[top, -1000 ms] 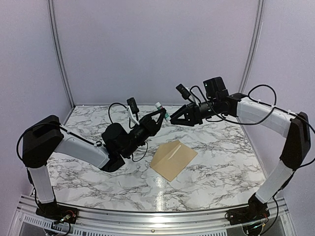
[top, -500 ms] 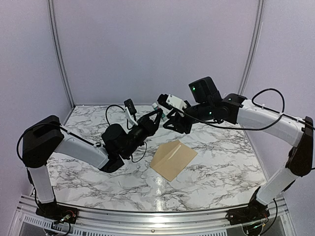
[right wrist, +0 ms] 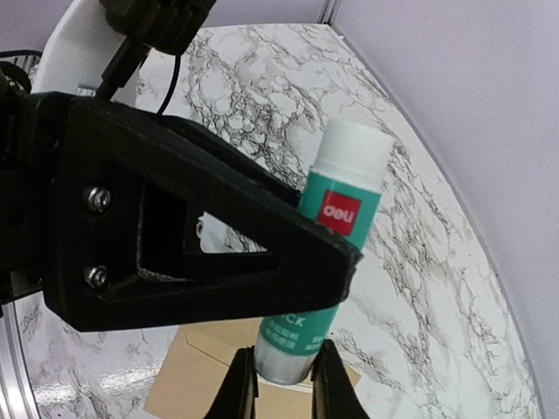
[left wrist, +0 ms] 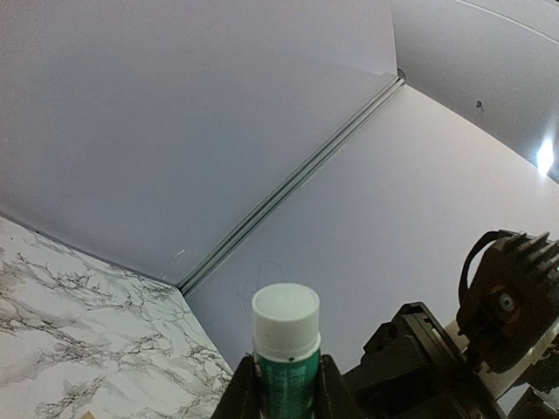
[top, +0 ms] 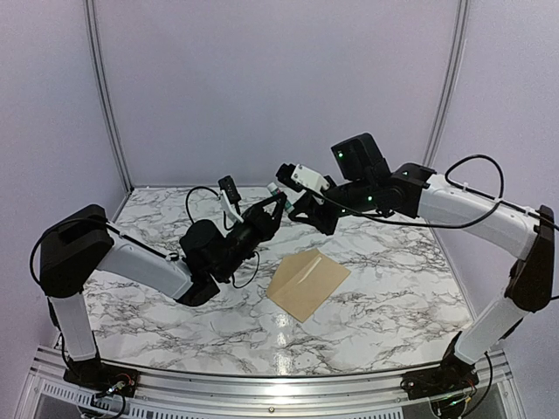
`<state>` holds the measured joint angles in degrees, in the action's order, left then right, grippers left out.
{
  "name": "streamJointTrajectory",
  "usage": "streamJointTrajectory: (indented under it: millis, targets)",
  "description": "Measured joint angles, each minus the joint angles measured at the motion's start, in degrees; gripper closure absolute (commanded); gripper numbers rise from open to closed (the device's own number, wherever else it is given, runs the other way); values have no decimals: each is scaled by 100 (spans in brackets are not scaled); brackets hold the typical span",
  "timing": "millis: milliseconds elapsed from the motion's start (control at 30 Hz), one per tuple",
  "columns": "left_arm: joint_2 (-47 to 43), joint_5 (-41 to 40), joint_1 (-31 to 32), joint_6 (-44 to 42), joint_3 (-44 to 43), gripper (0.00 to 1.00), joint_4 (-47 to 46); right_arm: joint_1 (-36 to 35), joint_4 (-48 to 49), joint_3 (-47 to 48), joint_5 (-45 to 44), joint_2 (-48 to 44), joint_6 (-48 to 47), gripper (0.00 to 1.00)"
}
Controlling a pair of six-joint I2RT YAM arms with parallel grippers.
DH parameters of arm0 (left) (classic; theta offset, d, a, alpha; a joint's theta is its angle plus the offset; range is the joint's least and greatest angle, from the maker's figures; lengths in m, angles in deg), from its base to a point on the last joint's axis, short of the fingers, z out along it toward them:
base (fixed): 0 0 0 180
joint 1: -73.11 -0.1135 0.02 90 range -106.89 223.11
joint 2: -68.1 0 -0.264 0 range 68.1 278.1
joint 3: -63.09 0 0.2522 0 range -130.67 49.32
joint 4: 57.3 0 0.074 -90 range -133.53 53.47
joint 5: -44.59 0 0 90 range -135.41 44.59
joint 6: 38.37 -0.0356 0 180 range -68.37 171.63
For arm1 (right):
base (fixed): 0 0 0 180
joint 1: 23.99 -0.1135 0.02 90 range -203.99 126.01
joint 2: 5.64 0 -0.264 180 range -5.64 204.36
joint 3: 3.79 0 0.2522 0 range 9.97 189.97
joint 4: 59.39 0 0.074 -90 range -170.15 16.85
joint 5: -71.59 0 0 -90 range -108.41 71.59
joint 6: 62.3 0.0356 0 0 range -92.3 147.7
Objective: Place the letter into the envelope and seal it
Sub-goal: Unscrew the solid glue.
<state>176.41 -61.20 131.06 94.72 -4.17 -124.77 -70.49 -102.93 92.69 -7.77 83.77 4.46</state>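
Envelope (top: 307, 284) is seen lying flat on the marble table (top: 157, 305), below both pincers and well apart from them. A green glue stick (right wrist: 342, 209) is held raised, clamped in the left pincer (left wrist: 284, 393). Its other end is pinched by the right pincer (right wrist: 281, 384), which is met tip to tip with the left.

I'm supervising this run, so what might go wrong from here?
The left pincer and right pincer both pinch the glue stick above the table; an uneven pull may drop it. They crowd together and may clash. The envelope lies unheld and may slide under glue.
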Motion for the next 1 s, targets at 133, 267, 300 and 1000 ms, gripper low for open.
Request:
streamJointTrajectory:
  millis: [133,267,300,1000]
  targets:
    - [0,7,0,4,4,100,-85,280,-76,94,734,50,273,91]
    - [-2,92,0,22,2,100,-243,1049,111,114,3128,315,1021,90]
    - [-2,111,2,24,0,100,-282,1198,282,68,3731,409,1316,90]
    - [-48,-173,22,-151,177,100,-313,859,358,-289,2223,153,1143,56]
